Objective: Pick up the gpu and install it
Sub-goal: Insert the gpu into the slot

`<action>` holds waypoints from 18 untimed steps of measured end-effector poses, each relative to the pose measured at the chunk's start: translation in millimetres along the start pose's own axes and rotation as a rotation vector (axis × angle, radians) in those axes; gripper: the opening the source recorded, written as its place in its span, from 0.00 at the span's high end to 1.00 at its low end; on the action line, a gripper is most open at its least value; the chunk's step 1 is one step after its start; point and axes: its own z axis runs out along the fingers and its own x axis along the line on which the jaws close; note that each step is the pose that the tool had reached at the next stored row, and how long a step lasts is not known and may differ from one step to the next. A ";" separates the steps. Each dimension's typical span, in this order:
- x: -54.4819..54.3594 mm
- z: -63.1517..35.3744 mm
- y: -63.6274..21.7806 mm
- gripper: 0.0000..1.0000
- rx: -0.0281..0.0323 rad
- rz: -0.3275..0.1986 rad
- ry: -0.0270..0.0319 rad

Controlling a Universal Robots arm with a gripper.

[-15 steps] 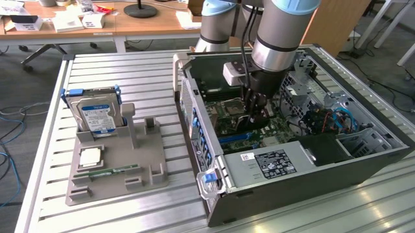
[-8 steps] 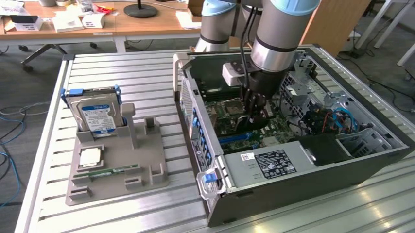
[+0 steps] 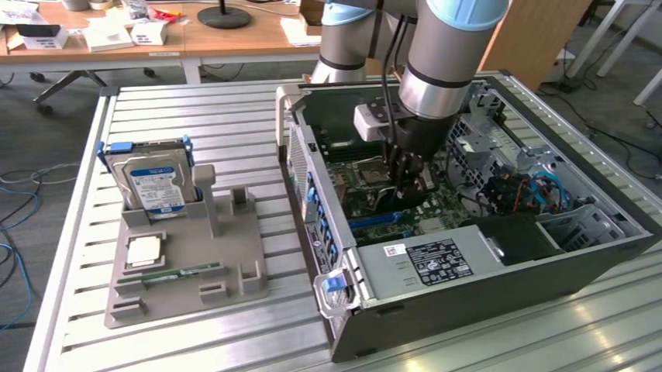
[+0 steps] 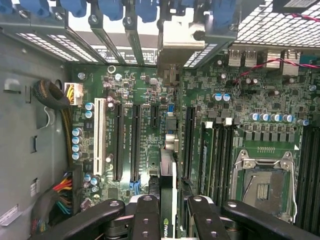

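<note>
Two fingers point(image 4: 148, 215) of the hand point(image 4: 168, 202) pinch the gpu point(image 4: 169, 170), held edge-on over the motherboard point(image 4: 240, 115) slots, its silver bracket point(image 4: 182, 40) near the rear wall of the open case point(image 3: 517, 294), which lies toward the surface's point(image 3: 186, 116) edge on the exterior view's right.

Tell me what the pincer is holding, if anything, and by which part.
The pincer holds the graphics card by its top edge, pinching its two flat faces, above the motherboard.
</note>
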 end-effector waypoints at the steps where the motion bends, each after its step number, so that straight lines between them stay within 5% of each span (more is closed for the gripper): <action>1: 0.0 0.0 0.0 0.74 0.0000 0.000 0.0000; 18: -0.7 1.3 7.1 0.74 0.0001 0.000 -0.0001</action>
